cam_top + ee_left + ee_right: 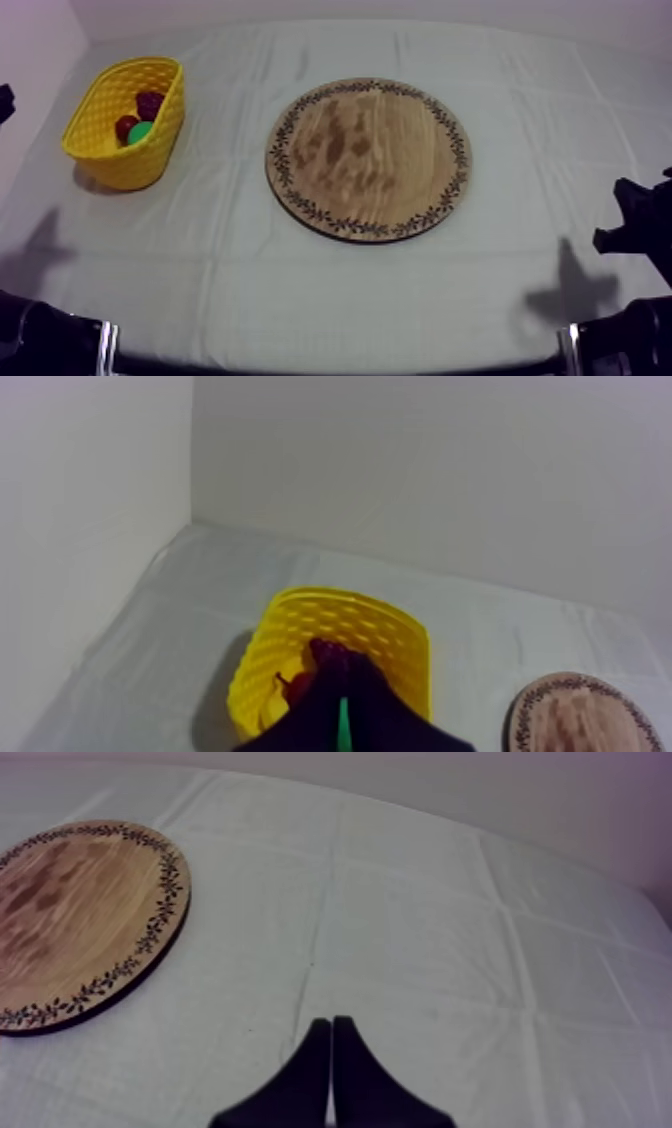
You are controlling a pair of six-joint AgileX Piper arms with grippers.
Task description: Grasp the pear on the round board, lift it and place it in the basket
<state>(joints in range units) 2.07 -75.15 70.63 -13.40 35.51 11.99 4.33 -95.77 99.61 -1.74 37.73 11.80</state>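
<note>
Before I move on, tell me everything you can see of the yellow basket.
The yellow basket looks like moulded plastic with a dimpled, woven-style wall and a smooth rim, oblong and open-topped. It stands upright on the cloth at the table's left side, well apart from the wooden board. Inside lie the green pear and dark red fruit, kind unclear. Nothing else touches it.

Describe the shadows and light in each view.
Top view: dark shadows lie on the cloth near both lower corners, and the basket shades the cloth at its base. Left wrist view: the basket's shadow falls on the side away from the board. Right wrist view: soft, even light, a thin dark edge under the board.
</note>
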